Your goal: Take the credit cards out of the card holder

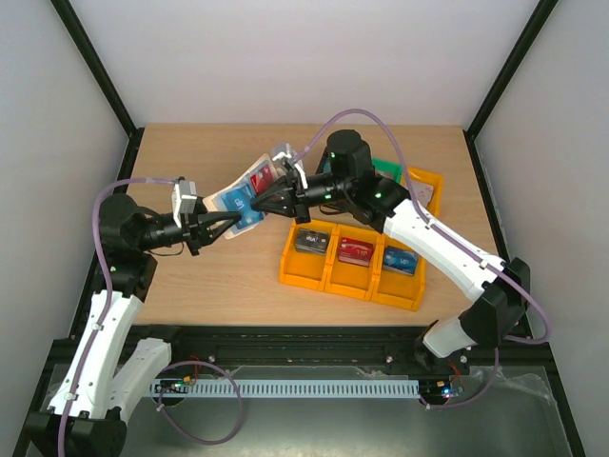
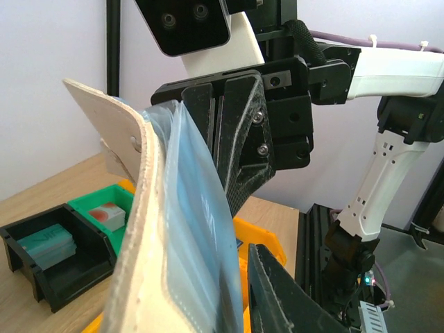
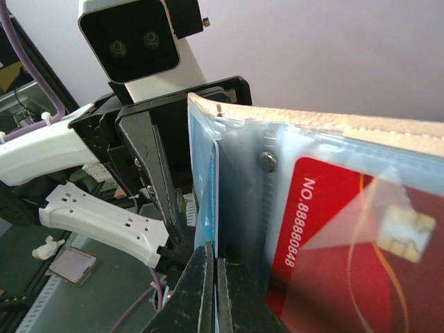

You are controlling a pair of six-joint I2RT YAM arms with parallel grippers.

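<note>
The card holder (image 1: 249, 190) is held open in the air between both grippers, beige outside (image 2: 139, 263), blue-grey pockets inside (image 2: 201, 229). My left gripper (image 1: 228, 226) is shut on its lower left part. One black finger (image 2: 291, 298) shows in the left wrist view; the other is hidden behind the wallet. My right gripper (image 1: 266, 202) is shut on the edge of a blue credit card (image 3: 208, 201) that stands out of a pocket. A red credit card (image 3: 333, 243) sits in a clear pocket of the holder's other half (image 3: 347, 121).
A yellow three-compartment bin (image 1: 314, 278) holding card stacks stands right of centre. A green bin (image 1: 385, 167) and another yellow bin (image 1: 425, 186) lie at the back right. A black bin (image 2: 48, 257) shows in the left wrist view.
</note>
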